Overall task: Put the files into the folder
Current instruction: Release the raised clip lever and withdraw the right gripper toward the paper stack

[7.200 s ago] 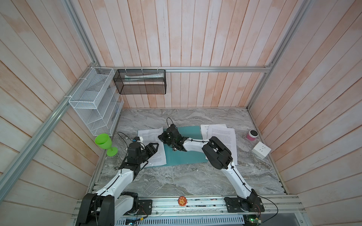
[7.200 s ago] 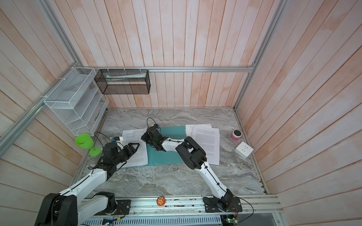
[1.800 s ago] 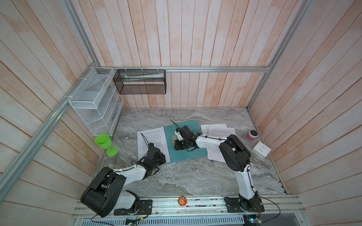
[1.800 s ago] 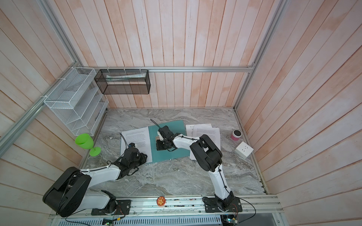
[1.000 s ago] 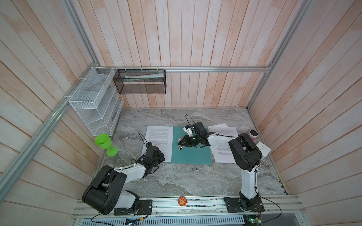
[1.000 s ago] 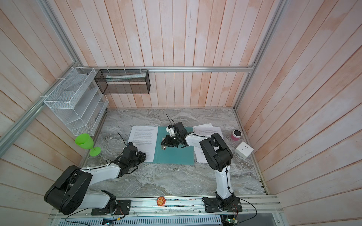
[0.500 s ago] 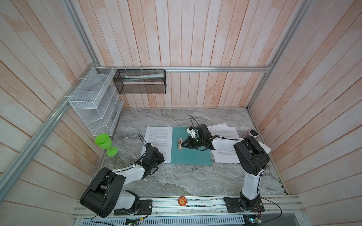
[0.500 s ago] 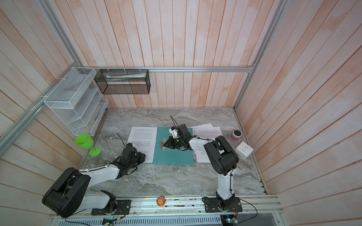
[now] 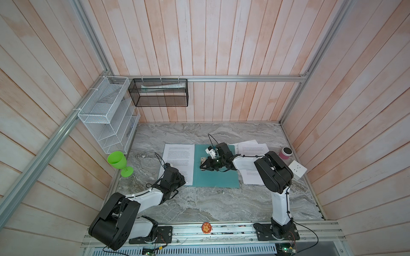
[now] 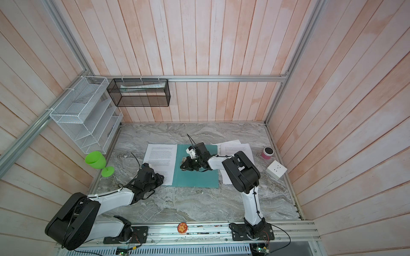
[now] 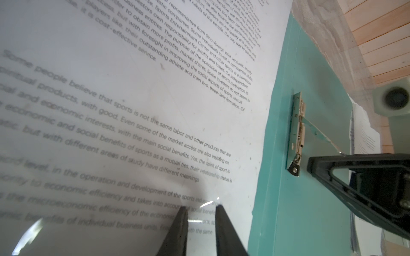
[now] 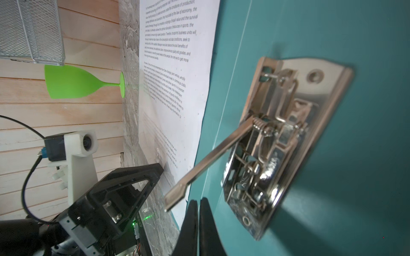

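The teal folder (image 9: 218,177) lies open on the marble. One printed sheet of the files (image 9: 178,158) covers its left half. More files (image 9: 253,150) lie loose just right of it. The metal clip (image 12: 277,141) sits by the spine with its lever (image 12: 213,155) raised. My right gripper (image 12: 197,202) is shut with nothing in it, its tips on the teal just beside the lever's end. My left gripper (image 11: 200,208) rests its tips on the near corner of the left sheet (image 11: 133,88). Its jaws stand slightly apart, and print shows between them.
A green goblet (image 9: 117,159) stands at the table's left edge below a white wire rack (image 9: 106,115). On the back wall hangs a black mesh basket (image 9: 159,93). A pink cup (image 9: 285,153) and a white socket cube (image 9: 297,169) sit at the right.
The right gripper's jaws have closed beside the clip lever. Before that the folder and its sheet slid right and turned square. The left gripper has stayed on the sheet's corner.
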{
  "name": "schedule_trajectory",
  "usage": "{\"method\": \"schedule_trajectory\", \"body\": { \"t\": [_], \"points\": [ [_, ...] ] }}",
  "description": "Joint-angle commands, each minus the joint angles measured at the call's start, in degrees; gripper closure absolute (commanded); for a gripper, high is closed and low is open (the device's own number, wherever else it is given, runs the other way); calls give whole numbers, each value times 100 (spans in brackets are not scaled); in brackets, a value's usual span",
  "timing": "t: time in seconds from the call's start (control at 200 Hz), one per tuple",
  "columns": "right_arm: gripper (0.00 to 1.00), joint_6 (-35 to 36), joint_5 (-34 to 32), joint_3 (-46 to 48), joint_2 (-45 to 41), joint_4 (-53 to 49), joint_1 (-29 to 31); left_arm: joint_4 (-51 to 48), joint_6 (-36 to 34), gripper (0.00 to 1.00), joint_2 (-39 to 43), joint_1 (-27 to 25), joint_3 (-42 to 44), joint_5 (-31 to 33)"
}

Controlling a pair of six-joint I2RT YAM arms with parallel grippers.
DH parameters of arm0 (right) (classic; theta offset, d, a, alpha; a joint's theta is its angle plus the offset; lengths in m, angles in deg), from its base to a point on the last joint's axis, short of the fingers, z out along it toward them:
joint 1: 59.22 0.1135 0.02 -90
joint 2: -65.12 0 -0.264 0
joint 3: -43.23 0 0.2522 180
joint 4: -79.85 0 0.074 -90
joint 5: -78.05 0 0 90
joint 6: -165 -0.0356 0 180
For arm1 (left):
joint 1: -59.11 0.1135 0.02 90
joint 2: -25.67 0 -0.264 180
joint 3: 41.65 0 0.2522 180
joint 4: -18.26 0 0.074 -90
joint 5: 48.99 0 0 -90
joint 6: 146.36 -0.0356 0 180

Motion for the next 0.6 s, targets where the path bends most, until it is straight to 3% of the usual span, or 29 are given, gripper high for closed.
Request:
{"method": "schedule_trajectory", "body": {
  "t": [0.0,0.595],
  "points": [
    [100,10,69,-319,188,37,1,-608,23,74,-50,35,238,45],
    [100,837,-497,-2134,1159,-936,-193,-397,75,75,3,34,414,-8]
  ]
}}
